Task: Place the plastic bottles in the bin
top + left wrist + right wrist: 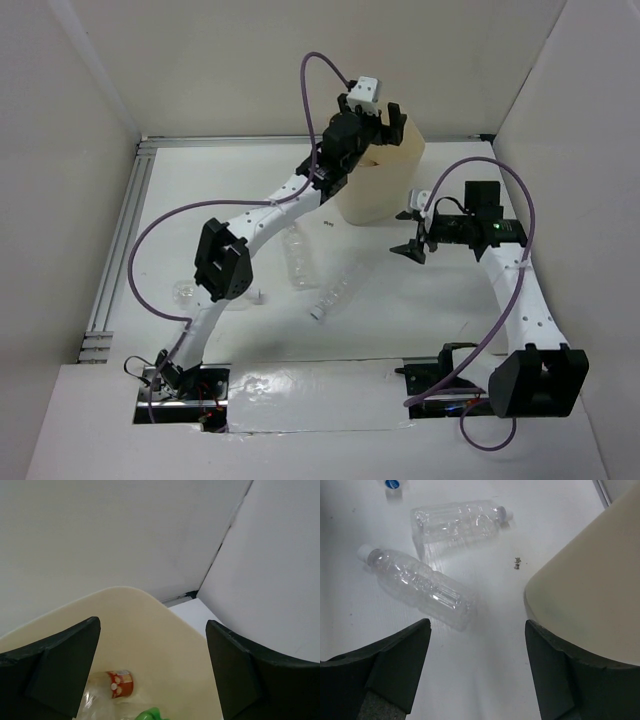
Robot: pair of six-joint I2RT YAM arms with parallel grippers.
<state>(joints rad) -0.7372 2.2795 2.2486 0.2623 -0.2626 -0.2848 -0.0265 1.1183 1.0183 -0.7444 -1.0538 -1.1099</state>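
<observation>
The cream bin (385, 185) stands at the back middle of the table. My left gripper (380, 118) hangs open and empty over its mouth. In the left wrist view the bin's inside (150, 640) holds a clear bottle with a red label (117, 684) and a green bottle (150, 714). My right gripper (412, 250) is open and empty just right of the bin's base (590, 595). Two clear bottles lie on the table: one with a white cap (417, 587) (335, 295) and one behind it (457, 522) (297, 257). Another clear bottle (185, 292) lies at the left, partly hidden by the left arm.
A small blue-and-white cap (393, 484) is on the clear bottle at the left. White walls enclose the table on three sides. An aluminium rail (118, 250) runs along the left edge. A small dark speck (517, 563) lies near the bin.
</observation>
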